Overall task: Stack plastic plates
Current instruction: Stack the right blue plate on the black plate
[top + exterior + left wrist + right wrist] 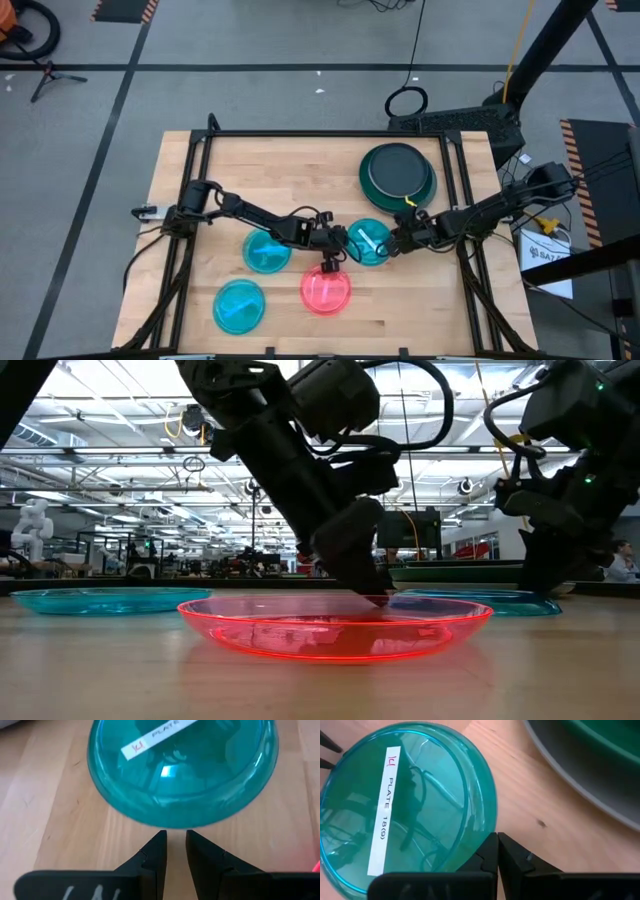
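Wooden table (200, 200) holds three round translucent cyan plastic plates: one near the front left (239, 305), one left of centre (266, 250), and a labelled one at centre right (367, 242). A translucent red-pink plate (326, 289) sits front centre. A dark green plate (398, 170) rests on a larger grey plate (432, 190) at the back right.

Left gripper (337, 243) sits low between the labelled cyan plate and the red-pink plate; fingers narrowly parted, nothing between them, tips just short of the cyan rim. Right gripper (397, 243) has its fingers pressed together, empty, tips at the opposite edge of the same plate.

The white label (382, 810) reads "PLATE".
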Controlling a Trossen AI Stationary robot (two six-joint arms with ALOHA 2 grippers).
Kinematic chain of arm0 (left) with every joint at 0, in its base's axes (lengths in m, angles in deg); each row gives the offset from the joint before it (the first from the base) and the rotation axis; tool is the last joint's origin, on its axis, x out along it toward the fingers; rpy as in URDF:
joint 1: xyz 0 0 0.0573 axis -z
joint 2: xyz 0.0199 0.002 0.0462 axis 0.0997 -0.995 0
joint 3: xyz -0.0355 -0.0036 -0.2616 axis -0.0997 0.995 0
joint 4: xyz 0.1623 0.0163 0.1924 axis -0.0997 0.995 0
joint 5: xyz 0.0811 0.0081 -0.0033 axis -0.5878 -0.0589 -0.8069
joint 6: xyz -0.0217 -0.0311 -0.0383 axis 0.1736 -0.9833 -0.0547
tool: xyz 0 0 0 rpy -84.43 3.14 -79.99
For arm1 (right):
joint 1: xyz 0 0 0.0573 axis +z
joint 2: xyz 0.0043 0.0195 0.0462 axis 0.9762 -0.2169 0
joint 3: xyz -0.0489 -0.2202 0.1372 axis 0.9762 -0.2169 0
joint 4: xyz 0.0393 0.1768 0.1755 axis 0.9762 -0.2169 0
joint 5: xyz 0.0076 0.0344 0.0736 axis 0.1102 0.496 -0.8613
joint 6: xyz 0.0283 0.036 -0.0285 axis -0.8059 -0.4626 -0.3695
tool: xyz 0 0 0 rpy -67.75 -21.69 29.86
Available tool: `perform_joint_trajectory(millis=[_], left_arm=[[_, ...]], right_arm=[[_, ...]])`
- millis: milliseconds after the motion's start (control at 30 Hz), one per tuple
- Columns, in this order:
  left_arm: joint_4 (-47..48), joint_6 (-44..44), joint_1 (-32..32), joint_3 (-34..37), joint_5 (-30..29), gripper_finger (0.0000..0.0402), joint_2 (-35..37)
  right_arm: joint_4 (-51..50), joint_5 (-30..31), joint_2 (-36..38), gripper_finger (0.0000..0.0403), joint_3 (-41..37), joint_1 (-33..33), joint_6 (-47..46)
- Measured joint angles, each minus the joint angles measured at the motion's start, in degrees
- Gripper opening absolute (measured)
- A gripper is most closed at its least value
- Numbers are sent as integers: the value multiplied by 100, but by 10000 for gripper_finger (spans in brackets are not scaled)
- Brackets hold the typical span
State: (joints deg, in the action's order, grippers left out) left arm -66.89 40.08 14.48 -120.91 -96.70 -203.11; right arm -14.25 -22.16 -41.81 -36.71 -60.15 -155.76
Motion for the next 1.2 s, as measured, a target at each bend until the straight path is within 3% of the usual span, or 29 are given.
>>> perform_joint_trajectory(millis=[1200], left_arm=[[-198, -175, -4, 0, -138, 81, 63]], right_arm=[[321, 289, 52, 0, -4, 0, 322]])
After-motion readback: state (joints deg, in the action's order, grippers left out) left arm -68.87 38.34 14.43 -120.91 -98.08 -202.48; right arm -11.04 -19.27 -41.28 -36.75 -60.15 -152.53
